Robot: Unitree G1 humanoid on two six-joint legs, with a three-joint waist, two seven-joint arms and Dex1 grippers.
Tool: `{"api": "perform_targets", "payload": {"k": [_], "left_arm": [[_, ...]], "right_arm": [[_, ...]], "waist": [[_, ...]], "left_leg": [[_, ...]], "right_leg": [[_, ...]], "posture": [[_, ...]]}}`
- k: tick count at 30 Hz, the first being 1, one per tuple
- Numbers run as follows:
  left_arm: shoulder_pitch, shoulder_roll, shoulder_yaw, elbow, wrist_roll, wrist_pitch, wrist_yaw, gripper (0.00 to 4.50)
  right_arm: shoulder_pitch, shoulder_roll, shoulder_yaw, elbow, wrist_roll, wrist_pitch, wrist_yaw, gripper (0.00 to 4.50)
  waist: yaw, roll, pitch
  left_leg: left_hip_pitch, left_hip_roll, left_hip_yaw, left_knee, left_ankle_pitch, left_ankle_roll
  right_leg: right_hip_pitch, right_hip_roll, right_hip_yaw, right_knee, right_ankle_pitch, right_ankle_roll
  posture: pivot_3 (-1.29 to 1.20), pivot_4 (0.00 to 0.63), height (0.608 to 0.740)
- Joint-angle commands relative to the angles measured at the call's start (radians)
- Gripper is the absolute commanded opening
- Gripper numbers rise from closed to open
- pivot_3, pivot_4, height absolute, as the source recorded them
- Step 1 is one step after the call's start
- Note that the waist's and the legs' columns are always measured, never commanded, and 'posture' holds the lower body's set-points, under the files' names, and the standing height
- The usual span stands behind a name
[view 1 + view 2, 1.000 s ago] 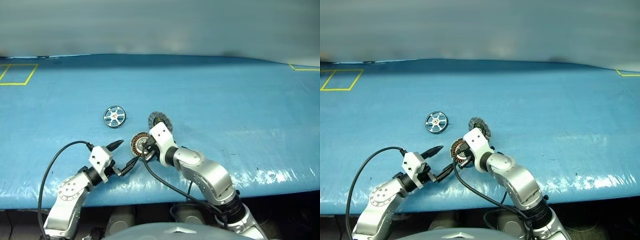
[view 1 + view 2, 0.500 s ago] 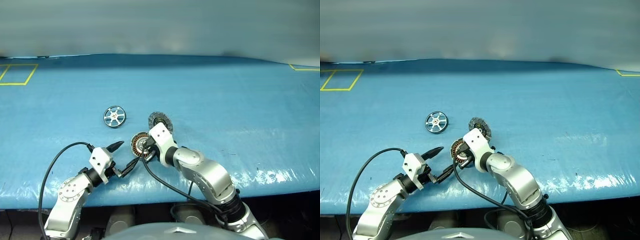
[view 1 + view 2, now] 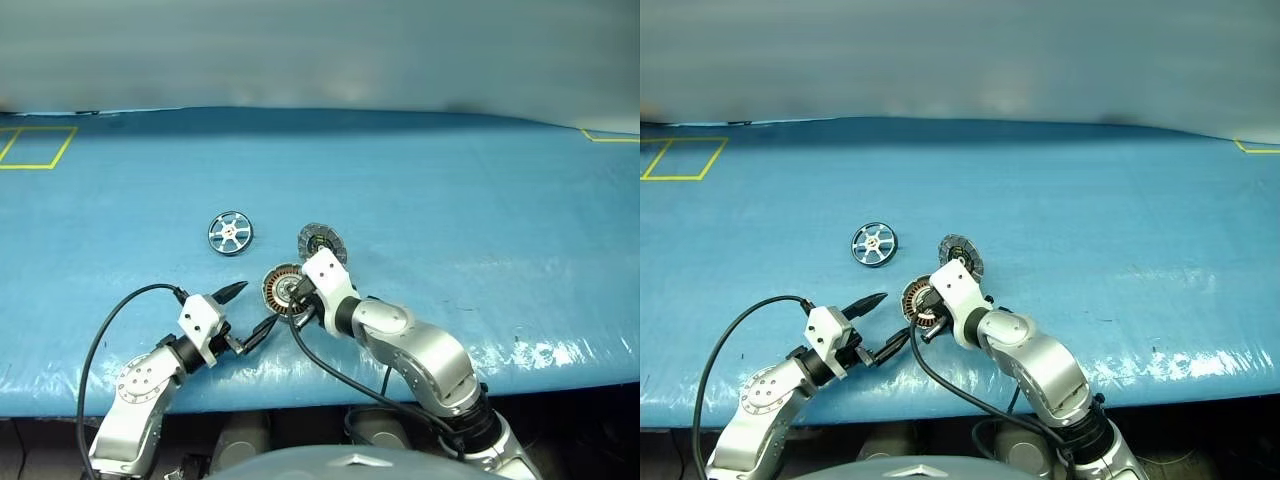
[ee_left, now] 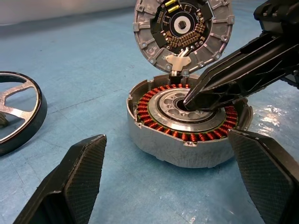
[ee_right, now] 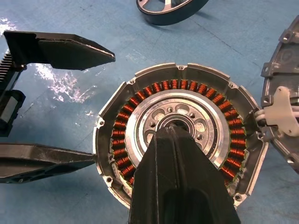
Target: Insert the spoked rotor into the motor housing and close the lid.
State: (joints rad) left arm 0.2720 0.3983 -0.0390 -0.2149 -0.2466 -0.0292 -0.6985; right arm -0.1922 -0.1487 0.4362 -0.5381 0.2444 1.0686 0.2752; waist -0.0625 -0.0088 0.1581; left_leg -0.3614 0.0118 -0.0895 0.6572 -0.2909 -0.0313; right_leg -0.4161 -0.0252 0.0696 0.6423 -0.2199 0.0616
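Observation:
The motor housing sits on the blue table, its copper windings facing up. Its lid stands open behind it, hinged at the housing's edge, with the inner face showing. The spoked rotor lies flat on the table, apart, to the left and farther back. My right gripper is shut, holds nothing, and its tips rest in the housing's silver centre. My left gripper is open just to the left of the housing, with its fingertips pointing toward it, not touching.
The blue sheet covers the whole table. Yellow tape marks lie at the far left and the far right. The table's front edge runs just behind my arms. A black cable loops by the left arm.

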Motion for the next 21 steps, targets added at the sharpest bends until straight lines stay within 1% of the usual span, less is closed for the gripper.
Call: {"api": "perform_targets", "payload": {"k": [1, 3, 7, 12, 16, 21], "left_arm": [[-0.02, 0.014, 0.049, -0.036, -0.023, -0.009, 0.013, 4.5], [-0.036, 0.024, 0.07, -0.051, -0.029, 0.007, 0.021, 4.5], [-0.099, 0.062, 0.117, -0.078, -0.025, 0.106, 0.07, 4.5], [-0.195, 0.09, 0.163, -0.081, -0.027, 0.211, 0.13, 4.5], [-0.288, 0.103, 0.203, -0.022, -0.07, 0.297, 0.14, 4.5], [-0.354, 0.17, 0.201, 0.073, -0.055, 0.325, 0.08, 4.5]], "right_arm": [[0.006, -0.018, -0.029, -0.107, 0.043, -0.026, 0.038, 0.02], [0.012, -0.035, -0.038, -0.133, 0.052, -0.031, 0.047, 0.02], [0.024, -0.064, -0.058, -0.173, 0.066, -0.047, 0.056, 0.02], [0.032, -0.073, -0.069, -0.184, 0.069, -0.069, 0.051, 0.02], [0.045, -0.067, -0.061, -0.169, 0.058, -0.092, 0.036, 0.02], [0.061, -0.044, -0.048, -0.153, 0.055, -0.115, 0.014, 0.02]], "waist": [[0.0, 0.0, 0.0], [0.0, 0.0, 0.0], [0.001, 0.0, 0.001], [0.0, 0.0, 0.001], [0.001, 0.0, 0.001], [-0.003, 0.0, 0.001]], "left_leg": [[0.0, 0.0, 0.0, 0.0, 0.0, 0.0], [0.0, 0.0, 0.0, 0.0, 0.0, 0.0], [0.0, 0.0, 0.0, 0.0, 0.0, 0.0], [0.0, 0.0, -0.001, 0.0, 0.0, 0.0], [0.0, 0.0, -0.001, -0.001, 0.0, 0.0], [0.0, 0.0, -0.002, -0.001, 0.0, 0.0]], "right_leg": [[0.0, 0.0, 0.0, 0.0, 0.0, 0.0], [0.0, 0.0, 0.0, 0.0, 0.0, 0.0], [0.0, 0.0, -0.001, 0.0, 0.0, 0.0], [0.0, 0.0, -0.001, 0.0, 0.001, 0.002], [0.0, 0.0, -0.001, 0.0, 0.001, 0.002], [0.0, 0.0, -0.002, 0.0, 0.001, 0.002]], "posture": [[0.0, 0.15, 0.74], [0.0, 0.15, 0.74], [0.0, 0.15, 0.74], [0.0, 0.15, 0.74], [0.0, 0.15, 0.74], [0.0, 0.15, 0.74]]}}
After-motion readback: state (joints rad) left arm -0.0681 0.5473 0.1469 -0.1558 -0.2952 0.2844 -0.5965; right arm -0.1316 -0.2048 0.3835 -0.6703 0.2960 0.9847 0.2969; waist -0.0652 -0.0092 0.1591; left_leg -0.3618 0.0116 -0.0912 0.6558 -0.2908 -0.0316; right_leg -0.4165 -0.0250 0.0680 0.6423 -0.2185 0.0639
